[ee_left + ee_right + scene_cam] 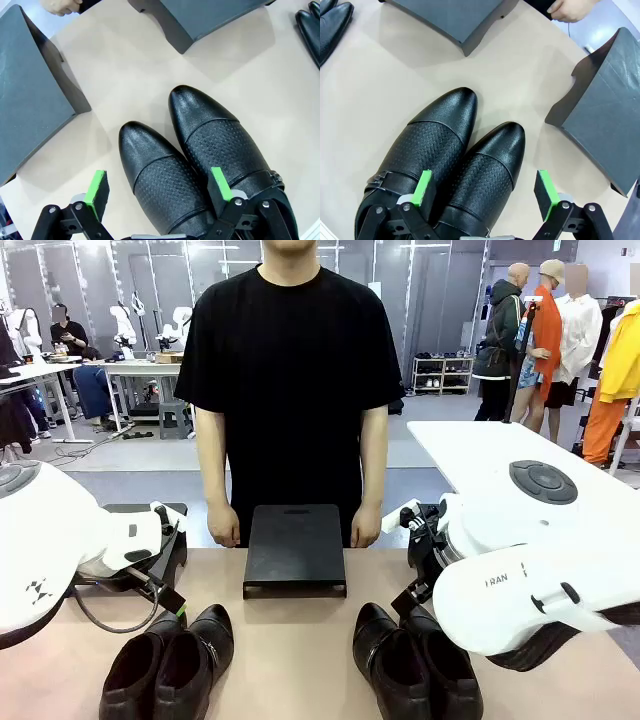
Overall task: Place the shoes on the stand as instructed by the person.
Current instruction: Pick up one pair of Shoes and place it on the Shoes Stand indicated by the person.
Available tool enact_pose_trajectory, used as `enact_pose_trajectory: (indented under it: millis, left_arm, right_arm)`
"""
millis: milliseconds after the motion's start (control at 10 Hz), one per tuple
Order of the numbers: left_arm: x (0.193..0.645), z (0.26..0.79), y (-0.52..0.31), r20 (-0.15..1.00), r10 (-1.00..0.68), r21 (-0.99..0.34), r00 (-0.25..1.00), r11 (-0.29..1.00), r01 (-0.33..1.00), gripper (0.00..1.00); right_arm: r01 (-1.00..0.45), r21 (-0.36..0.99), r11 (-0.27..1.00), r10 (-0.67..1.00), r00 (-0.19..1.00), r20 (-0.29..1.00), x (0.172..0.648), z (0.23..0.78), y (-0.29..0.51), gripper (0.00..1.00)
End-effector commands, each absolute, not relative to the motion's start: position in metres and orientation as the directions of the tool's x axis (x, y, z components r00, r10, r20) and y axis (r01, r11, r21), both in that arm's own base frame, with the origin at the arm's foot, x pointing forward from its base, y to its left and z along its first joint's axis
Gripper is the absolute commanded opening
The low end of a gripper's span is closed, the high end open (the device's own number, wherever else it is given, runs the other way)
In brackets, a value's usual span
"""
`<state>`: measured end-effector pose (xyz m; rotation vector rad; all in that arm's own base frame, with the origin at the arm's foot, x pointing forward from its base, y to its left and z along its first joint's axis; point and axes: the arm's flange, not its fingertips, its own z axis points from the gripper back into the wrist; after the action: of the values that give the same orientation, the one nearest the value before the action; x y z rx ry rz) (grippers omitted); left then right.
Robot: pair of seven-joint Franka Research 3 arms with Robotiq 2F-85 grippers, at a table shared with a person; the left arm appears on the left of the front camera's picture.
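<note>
Two pairs of glossy black shoes stand toes-forward on the tan table, one pair at the left and one at the right. My left gripper hangs open just above the left pair, its green pads straddling one shoe of that pair. Over the right pair my right gripper is open too, one shoe's width between its pads. A black stand sits at the table's far middle. The person stands behind it with both hands at the table's edge.
Another dark stand lies beyond the toes of the left pair, and one more beyond the toes of the right pair. The person's hands rest near the stands. Bare tabletop separates the two pairs.
</note>
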<state>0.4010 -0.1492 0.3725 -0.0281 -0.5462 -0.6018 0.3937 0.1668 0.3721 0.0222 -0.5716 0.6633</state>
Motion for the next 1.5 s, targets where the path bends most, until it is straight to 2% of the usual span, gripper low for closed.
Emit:
enact_pose_trajectory:
  millis: [0,800,900,1000,1200,1400]
  left_arm:
    - [0.401,0.372,-0.15,0.496,-0.531,0.131,0.687,0.828,0.545,1.0]
    - [0.401,0.372,-0.15,0.496,-0.531,0.131,0.687,0.828,0.545,1.0]
    - [0.401,0.372,-0.15,0.496,-0.531,0.131,0.687,0.828,0.545,1.0]
    - [0.406,0.395,-0.147,0.487,-0.54,0.134,0.687,0.823,0.552,1.0]
    - [0.407,0.432,-0.137,0.492,-0.484,-0.022,0.724,0.824,0.566,1.0]
    - [0.4,0.48,-0.114,0.538,-0.424,-0.156,0.728,0.799,0.581,1.0]
  right_arm:
    - [-0.588,-0.158,0.793,0.576,0.641,0.508,0.394,0.372,0.167,1.0]
    - [-0.589,-0.16,0.793,0.577,0.64,0.508,0.394,0.372,0.167,1.0]
    - [-0.633,-0.137,0.762,0.596,0.605,0.528,0.396,0.393,0.168,1.0]
    - [-0.639,-0.118,0.76,0.59,0.602,0.538,0.404,0.419,0.164,1.0]
    - [-0.64,0.013,0.768,0.503,0.616,0.606,0.413,0.462,0.155,1.0]
    - [-0.657,0.135,0.742,0.461,0.645,0.609,0.41,0.503,0.132,1.0]
